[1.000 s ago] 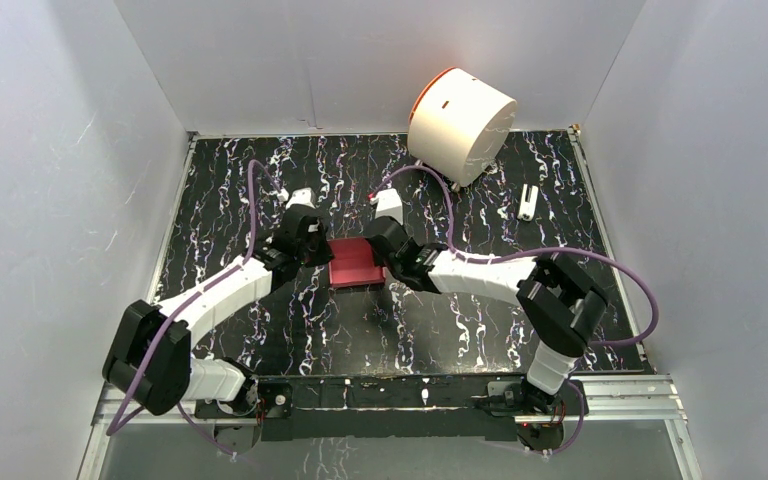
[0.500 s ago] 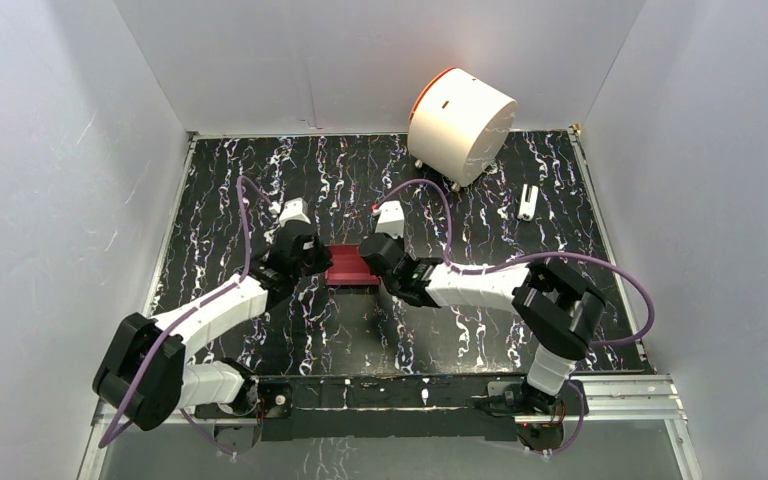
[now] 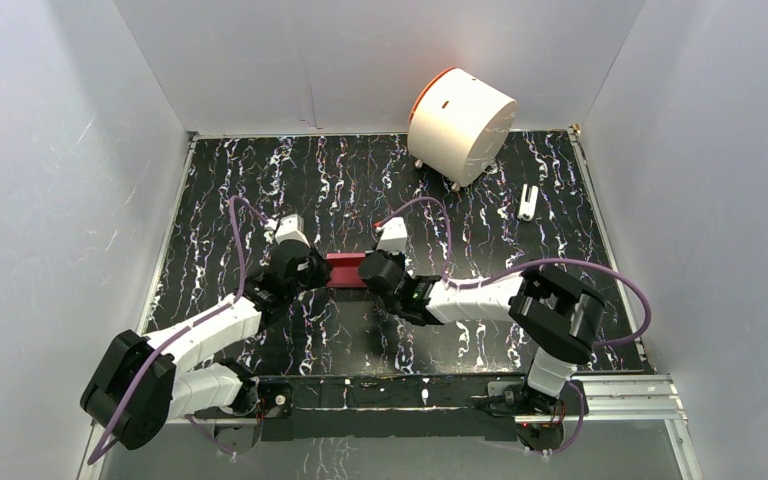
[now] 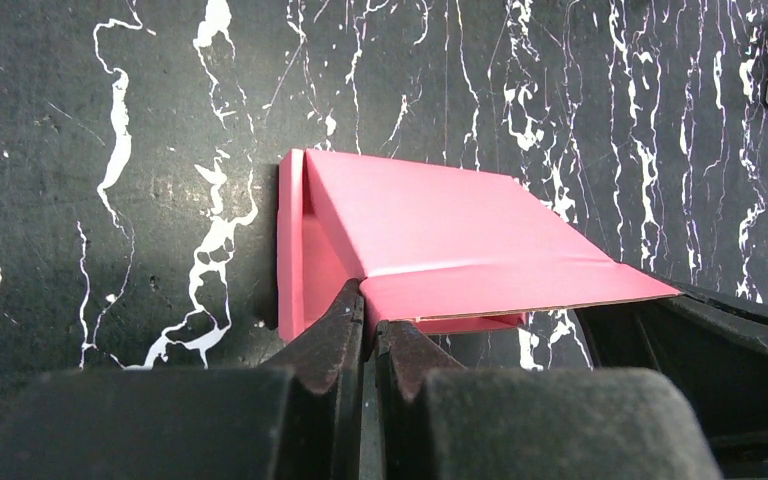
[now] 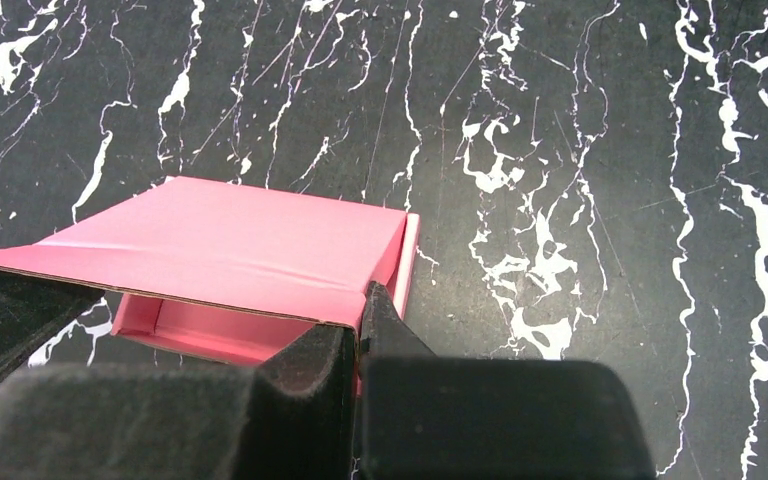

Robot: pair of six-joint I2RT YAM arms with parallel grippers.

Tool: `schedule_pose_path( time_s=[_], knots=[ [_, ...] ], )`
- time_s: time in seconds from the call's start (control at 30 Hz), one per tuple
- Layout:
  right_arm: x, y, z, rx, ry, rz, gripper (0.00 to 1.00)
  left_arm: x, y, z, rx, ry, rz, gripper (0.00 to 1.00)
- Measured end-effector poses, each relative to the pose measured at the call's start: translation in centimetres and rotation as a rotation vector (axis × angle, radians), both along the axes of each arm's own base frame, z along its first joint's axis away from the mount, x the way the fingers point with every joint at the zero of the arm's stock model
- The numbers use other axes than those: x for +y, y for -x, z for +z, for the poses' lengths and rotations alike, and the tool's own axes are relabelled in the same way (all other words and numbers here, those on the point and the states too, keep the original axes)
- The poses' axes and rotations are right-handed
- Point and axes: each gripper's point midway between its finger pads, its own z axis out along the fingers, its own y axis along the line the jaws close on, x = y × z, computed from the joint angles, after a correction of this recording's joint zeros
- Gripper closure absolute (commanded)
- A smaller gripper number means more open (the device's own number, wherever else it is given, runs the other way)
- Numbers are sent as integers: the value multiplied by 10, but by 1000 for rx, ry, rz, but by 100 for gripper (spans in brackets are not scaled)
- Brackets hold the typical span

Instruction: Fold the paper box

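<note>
The pink-red paper box (image 3: 345, 270) lies on the black marbled table between my two grippers. Seen from the left wrist, the paper box (image 4: 430, 230) has its lid sloping down over the tray, with a side wall standing at the left. My left gripper (image 4: 368, 320) is shut on the lid's near left corner. From the right wrist, the paper box (image 5: 240, 245) shows its open inside under the raised front edge. My right gripper (image 5: 360, 320) is shut on the lid's near right corner. From above, the left gripper (image 3: 312, 270) and right gripper (image 3: 372, 272) flank the box.
A large white cylinder with an orange rim (image 3: 460, 125) lies tilted at the back of the table. A small white object (image 3: 527, 202) sits at the back right. White walls enclose the table on three sides.
Both grippers have drawn toward the near edge, still gripping the lid. The box's red face looks far narrower from above, the lid still held raised over the tray.
</note>
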Motion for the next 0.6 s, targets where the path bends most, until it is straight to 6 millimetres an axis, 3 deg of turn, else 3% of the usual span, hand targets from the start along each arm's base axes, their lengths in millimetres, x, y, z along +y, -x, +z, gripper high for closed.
schedule_pose_path(
  time_s=[0.37,0.5,0.6],
  knots=[
    [-2,14,-19,18,-13,10,95,0,14,-21,37,6,-15,96],
    [-5,24,-36,47,20,37,82,1,26,-39,85,-11,-33,95],
    [-2,27,-37,54,19,51,71,3,31,-46,102,-21,-31,95]
  ],
)
